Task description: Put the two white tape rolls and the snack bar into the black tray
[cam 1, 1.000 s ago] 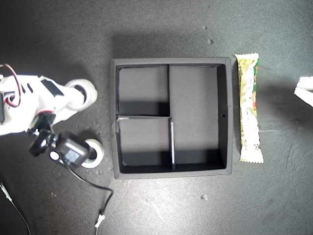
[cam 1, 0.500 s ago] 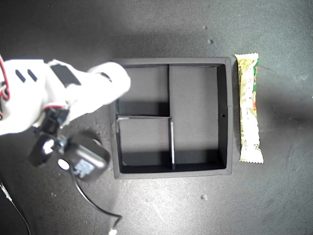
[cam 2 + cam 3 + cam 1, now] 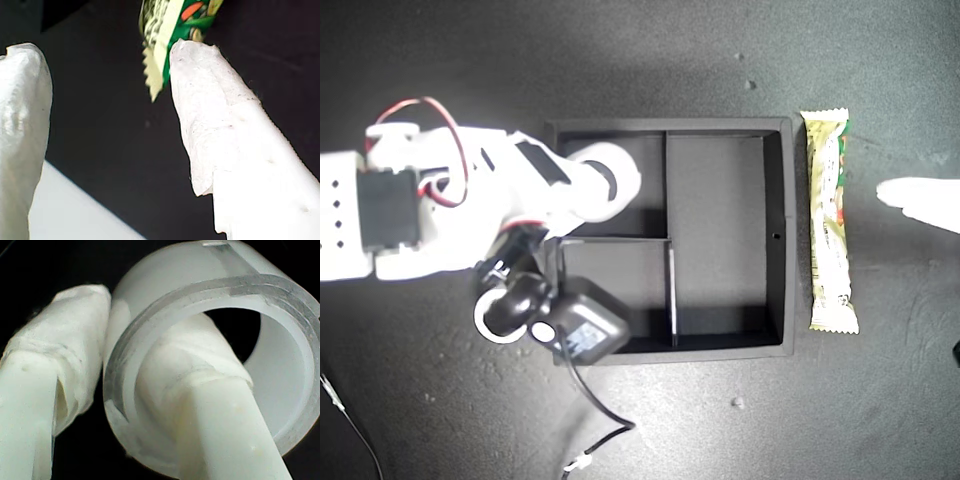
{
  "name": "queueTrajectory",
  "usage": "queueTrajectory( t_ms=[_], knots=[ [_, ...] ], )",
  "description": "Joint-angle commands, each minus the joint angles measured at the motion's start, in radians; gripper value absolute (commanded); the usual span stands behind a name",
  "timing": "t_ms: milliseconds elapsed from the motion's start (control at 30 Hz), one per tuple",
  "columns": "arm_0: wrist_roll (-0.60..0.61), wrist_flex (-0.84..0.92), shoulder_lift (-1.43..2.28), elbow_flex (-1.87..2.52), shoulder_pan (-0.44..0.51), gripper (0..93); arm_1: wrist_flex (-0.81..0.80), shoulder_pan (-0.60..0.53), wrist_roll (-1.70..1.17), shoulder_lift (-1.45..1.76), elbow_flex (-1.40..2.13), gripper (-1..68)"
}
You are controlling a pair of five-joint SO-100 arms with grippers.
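Tape roll (image 3: pixel 210 340), white, clear-edged: nearest in second wrist view, clamped by my second gripper (image 3: pixel 135 390), one finger (image 3: pixel 210 410) through its open centre, other finger (image 3: pixel 55 380) outside against its wall. In exterior view that roll (image 3: pixel 605 180) hangs over upper small compartment of black tray (image 3: pixel 785 240), at tray's exterior-view-left side; arm body covers much of it.

Second tape roll (image 3: pixel 492 318): on dark mat just outside tray's left wall in exterior view, mostly hidden under second arm's black wrist camera; only a white arc shows.

Snack bar (image 3: pixel 170 35): crimped end w/ green-red print seen in first wrist view, touching tip of one finger of my first gripper (image 3: pixel 115 110), jaws spread wide, nothing between them. In exterior view bar (image 3: pixel 830 220) lies lengthwise on mat, just beside tray's right wall, outside it; first gripper tip (image 3: pixel 920 200) enters from exterior view's right edge, near bar.

Tray: all three compartments bare.
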Motion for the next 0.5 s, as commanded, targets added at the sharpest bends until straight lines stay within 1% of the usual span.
queueTrajectory(
  t_ms=[0,133,233,333,400,467],
  knots=[
    [0.002,-0.017,-0.005,-0.066,0.008,0.0,0.035,-0.025,-0.009,-0.081,-0.098,15.8],
    [0.003,0.026,-0.012,-0.089,0.015,1.1,0.061,-0.017,-0.008,-0.106,-0.115,15.1],
    [-0.003,0.084,-0.023,-0.120,0.025,7.3,0.066,-0.011,-0.008,-0.106,-0.121,13.3],
    [-0.006,0.138,-0.043,-0.161,0.038,15.3,0.066,0.000,-0.011,-0.106,-0.123,13.1],
    [-0.006,0.156,-0.057,-0.183,0.048,17.8,0.060,0.012,-0.018,-0.106,-0.123,13.2],
    [-0.011,0.167,-0.061,-0.190,0.052,18.5,0.043,0.025,-0.026,-0.106,-0.117,13.5]
  ],
)
